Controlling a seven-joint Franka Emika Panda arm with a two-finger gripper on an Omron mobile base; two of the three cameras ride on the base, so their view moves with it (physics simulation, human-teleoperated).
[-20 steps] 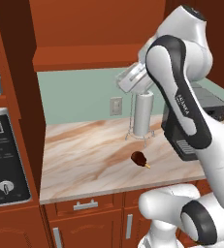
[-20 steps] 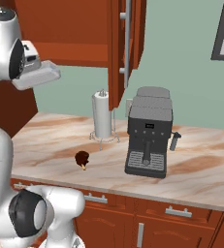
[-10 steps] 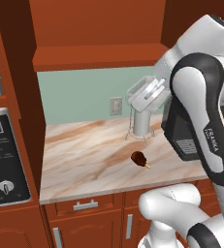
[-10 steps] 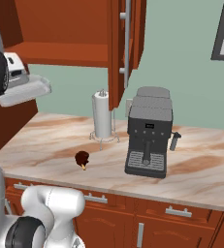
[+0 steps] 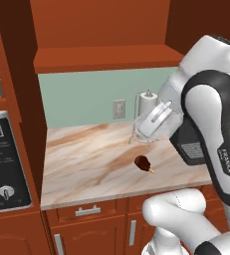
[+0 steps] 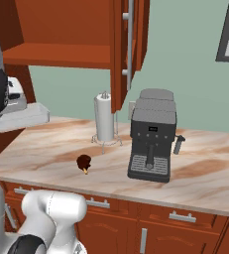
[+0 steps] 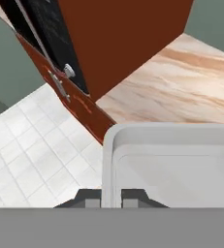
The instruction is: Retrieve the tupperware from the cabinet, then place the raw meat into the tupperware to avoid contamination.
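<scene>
Pinching one rim of the tupperware between its closed jaws, the gripper holds the white tray in the air above the counter, near its left end. Well apart from the tray, the raw meat lies on the marble in front of the paper-towel roll, with the coffee machine to its right. Overhead, the cabinet stands with a door swung open above the roll.

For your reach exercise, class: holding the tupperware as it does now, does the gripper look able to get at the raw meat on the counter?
Probably not yet. The gripper is shut on the tupperware rim, held above the counter, so its fingers are occupied. Nothing stands around the raw meat.
</scene>
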